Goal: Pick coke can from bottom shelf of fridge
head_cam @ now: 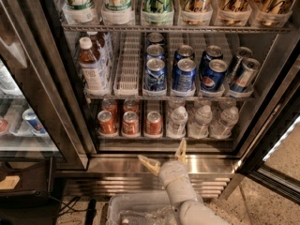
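The hand (165, 156) hovers open, fingers spread, just below the fridge's (70, 107) bottom shelf (164, 139). The coke can (153, 122) stands upright there, rightmost of three red cans, beside water bottles (202, 121).

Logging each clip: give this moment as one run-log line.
phase: pre-grasp | gripper: open, empty, at sill of fridge | coke can: upright, untouched, on bottom shelf

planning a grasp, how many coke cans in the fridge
5: three coke cans at the bottom shelf's front, two partly hidden behind the left and middle ones; more may hide deeper. The gripper is at the sill, fingers open.
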You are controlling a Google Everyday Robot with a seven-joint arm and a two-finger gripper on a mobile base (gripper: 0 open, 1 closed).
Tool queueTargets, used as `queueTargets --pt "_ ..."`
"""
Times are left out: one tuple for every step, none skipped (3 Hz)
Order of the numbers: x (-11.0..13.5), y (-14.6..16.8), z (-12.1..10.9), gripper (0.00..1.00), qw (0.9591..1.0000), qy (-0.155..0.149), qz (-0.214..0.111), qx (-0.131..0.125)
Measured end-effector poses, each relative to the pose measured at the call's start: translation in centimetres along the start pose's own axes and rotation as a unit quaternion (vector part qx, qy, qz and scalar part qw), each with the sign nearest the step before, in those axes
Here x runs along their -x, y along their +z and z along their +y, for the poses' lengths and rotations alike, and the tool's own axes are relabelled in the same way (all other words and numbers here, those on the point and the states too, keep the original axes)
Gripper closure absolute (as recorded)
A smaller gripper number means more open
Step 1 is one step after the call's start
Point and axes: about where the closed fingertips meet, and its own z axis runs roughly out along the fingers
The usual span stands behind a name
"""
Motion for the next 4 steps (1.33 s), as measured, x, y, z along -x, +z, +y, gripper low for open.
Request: queueTargets --pt "0.0 0.1 0.2 0.0 1.0 0.004 0.0 -0.004" --pt "-0.1 1.6 1.2 0.0 0.9998 0.015 -0.006 -0.008" --pt "0.4 3.1 1.4 0.0 0.9995 0.016 -0.02 -0.02" --pt "0.7 3.8 1.4 0.14 0.9991 0.013 -0.029 -0.028"
